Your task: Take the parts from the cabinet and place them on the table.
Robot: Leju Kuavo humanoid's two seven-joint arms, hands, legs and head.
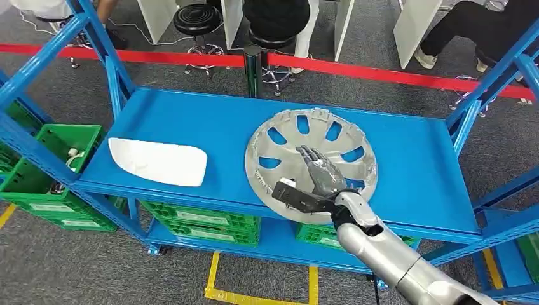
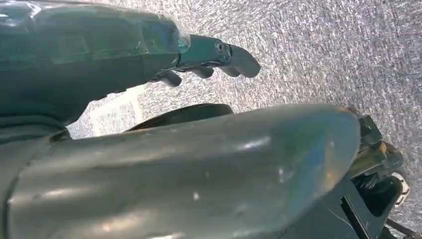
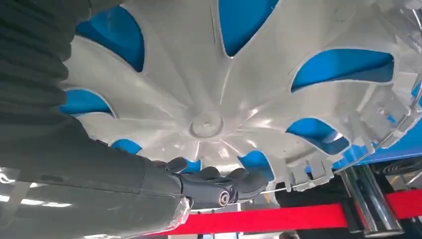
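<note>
grey plastic hubcap (image 1: 311, 164), likely light, stiff, slippery; best gripped at rim. right hand (image 1: 316, 180) hovered above it, fingers spread, gripping nothing. left hand (image 2: 209, 57) hung with fingers loosely curled, holding nothing.

Grey speckled carpet (image 1: 57, 267) covers the floor, marked with yellow tape lines (image 1: 260, 295). A red barrier belt (image 1: 394, 75) runs across on a steel post (image 1: 253, 70). Beyond it stand black stools (image 1: 198, 22) and white desk panels (image 1: 416, 25) (people seated there).
</note>
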